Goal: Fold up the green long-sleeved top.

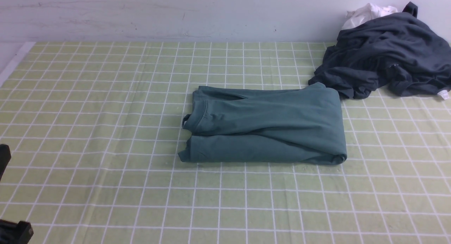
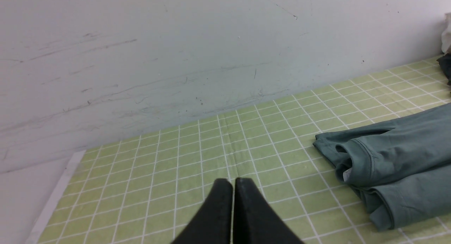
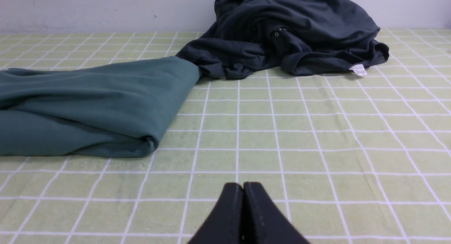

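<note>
- the top [image 1: 267, 127] lies folded into a flat rectangle mid-bench, neck end toward the robot's left, rolled fold toward its right.
- the bench [image 1: 105, 131] wears a pale green cloth with a white grid.
- left hand [image 2: 232, 182] is pinched tight, holding nothing, hovering over bare cloth; the top [image 2: 398, 159] sits off to one side of it, neck opening nearest, not touching.
- right hand [image 3: 243, 186] is also pressed closed and empty; the top's [image 3: 88, 106] rolled end lies ahead and off to one side, well apart.
- a dark grey heap [image 1: 384, 54] sits at the far right, its edge touching the top's far right corner.
- a white cloth [image 1: 366, 13] peeks out behind the heap by the wall.
</note>
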Motion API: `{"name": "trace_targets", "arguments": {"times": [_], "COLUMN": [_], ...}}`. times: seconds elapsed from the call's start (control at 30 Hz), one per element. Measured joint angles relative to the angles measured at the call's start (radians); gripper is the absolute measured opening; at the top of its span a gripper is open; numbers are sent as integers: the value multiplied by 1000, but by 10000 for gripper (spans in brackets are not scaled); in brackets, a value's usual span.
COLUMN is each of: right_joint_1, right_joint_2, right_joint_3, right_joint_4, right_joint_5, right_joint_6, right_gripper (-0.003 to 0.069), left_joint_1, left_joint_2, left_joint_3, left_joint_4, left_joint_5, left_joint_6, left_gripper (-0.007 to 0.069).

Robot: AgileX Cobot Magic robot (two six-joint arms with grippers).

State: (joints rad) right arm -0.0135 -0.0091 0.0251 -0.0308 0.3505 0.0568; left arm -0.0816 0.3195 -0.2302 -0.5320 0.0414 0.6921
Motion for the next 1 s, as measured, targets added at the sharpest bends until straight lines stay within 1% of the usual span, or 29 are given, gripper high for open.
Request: {"name": "trace_targets", "arguments": {"times": [0.1,0.17,0.23,0.33,0.37,0.43,0.47,0.5,0.57,0.6,0.63,0.7,1.0], "right_joint_1": [0,0,0,-3,-3,-3,-3,-3,-3,-3,-3,-3,-3], "right_joint_2": [0,0,0,0,0,0,0,0,0,0,0,0,0], "right_joint_3": [0,0,0,0,0,0,0,0,0,0,0,0,0], "right_joint_4": [0,0,0,0,0,0,0,0,0,0,0,0,0], "right_joint_5": [0,0,0,1,1,1,1,1,1,1,1,1,1], "right_joint_6": [0,0,0,0,0,0,0,0,0,0,0,0,0], "right_gripper": [-6,-6,-6,-6,-6,-6,-6,-6,-6,-6,-6,-6,-6], "left_joint_1": [0,0,2,26,28,40,40,40,40,40,40,40,40], "left_joint_2": [-156,-212,-302,-328,-328,-331,-331,-331,-331,-331,-331,-331,-331], "left_joint_3": [122,156,234,255,255,256,256,256,256,256,257,259,258], "left_joint_4": [-39,-46,-31,66,76,219,283,316,383,394,423,447,455], "left_joint_5": [-86,-105,-115,-76,-66,12,80,111,230,241,307,341,346], "left_joint_6": [-10,-31,-106,-245,-255,-370,-438,-487,-606,-626,-671,-701,-701], "left_gripper": [-3,-3,-3,-3,-3,-3,-3,-3,-3,-3,-3,-3,-3]}}
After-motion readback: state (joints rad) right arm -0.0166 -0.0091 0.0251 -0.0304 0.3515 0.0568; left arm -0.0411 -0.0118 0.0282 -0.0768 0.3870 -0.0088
